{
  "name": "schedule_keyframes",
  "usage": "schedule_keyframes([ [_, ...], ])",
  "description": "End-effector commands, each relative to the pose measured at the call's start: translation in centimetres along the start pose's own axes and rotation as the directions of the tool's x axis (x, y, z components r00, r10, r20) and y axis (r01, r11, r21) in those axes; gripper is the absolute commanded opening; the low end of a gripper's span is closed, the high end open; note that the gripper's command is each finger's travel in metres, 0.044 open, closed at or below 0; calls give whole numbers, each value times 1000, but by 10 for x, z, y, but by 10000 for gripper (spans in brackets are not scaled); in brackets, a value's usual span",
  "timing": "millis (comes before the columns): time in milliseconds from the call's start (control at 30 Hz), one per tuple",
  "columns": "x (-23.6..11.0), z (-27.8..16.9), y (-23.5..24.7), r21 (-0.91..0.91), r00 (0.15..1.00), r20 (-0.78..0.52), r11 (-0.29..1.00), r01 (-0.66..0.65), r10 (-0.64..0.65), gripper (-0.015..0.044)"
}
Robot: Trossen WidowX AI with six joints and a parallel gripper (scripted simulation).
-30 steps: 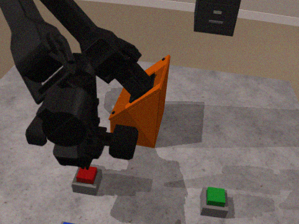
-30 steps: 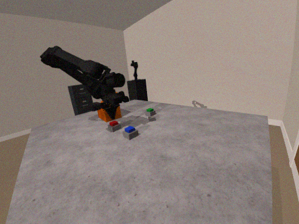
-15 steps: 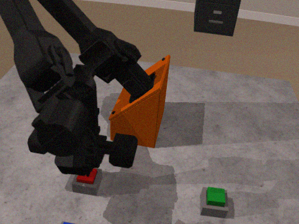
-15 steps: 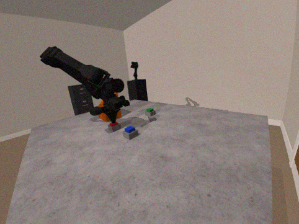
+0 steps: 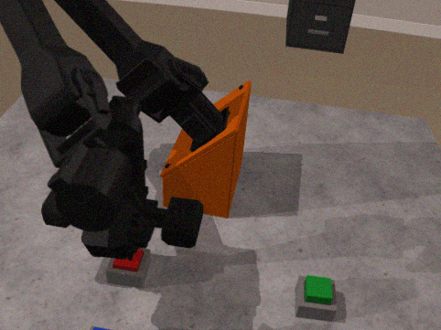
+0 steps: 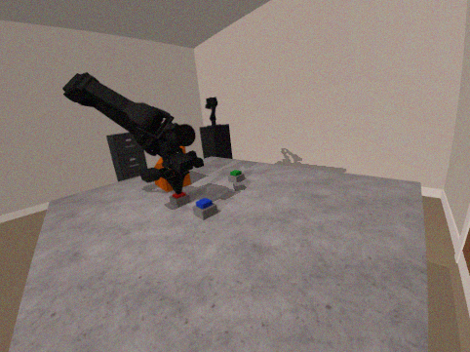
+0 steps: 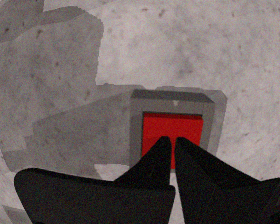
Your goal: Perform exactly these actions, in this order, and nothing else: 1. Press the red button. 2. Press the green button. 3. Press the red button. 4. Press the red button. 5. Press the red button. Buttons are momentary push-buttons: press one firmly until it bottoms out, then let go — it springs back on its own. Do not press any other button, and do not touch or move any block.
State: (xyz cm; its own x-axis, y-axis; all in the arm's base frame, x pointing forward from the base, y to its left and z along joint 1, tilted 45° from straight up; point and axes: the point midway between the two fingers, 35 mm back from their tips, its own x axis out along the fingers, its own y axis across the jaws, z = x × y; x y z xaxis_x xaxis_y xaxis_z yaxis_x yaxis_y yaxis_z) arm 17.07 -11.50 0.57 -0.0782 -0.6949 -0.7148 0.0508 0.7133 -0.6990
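Observation:
The red button (image 5: 129, 262) (image 6: 178, 195) (image 7: 171, 130) sits on a grey base at the front left of the table. My gripper (image 5: 123, 253) (image 6: 177, 190) (image 7: 171, 143) is shut and empty, and its fingertips point straight down onto the middle of the red button's cap. In the wrist view the tips overlap the button's red cap. The green button (image 5: 318, 289) (image 6: 236, 173) sits on its grey base well to the right, away from the gripper.
A blue button (image 6: 204, 203) (image 5: 101, 328) stands in front of the red one. The orange wedge-shaped arm base (image 5: 215, 165) stands just behind the gripper. A dark filing cabinet (image 5: 323, 11) (image 6: 127, 156) stands on the floor beyond the table.

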Motion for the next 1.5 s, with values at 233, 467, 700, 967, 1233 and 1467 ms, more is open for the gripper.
schedule_keyframes([
  [233,-32,0,0,-6,1000,-2,1000,1,-1,20],
  [467,-25,0,0,-6,1000,-2,1000,0,0,20],
  [700,-14,0,1,-6,1000,-2,1000,0,0,20],
  [967,-2,0,0,-6,1000,-2,1000,2,-2,20],
  [1233,0,-1,0,-6,1000,-2,1000,2,-2,20],
  [1467,0,-1,0,-6,1000,-2,1000,2,-2,20],
])
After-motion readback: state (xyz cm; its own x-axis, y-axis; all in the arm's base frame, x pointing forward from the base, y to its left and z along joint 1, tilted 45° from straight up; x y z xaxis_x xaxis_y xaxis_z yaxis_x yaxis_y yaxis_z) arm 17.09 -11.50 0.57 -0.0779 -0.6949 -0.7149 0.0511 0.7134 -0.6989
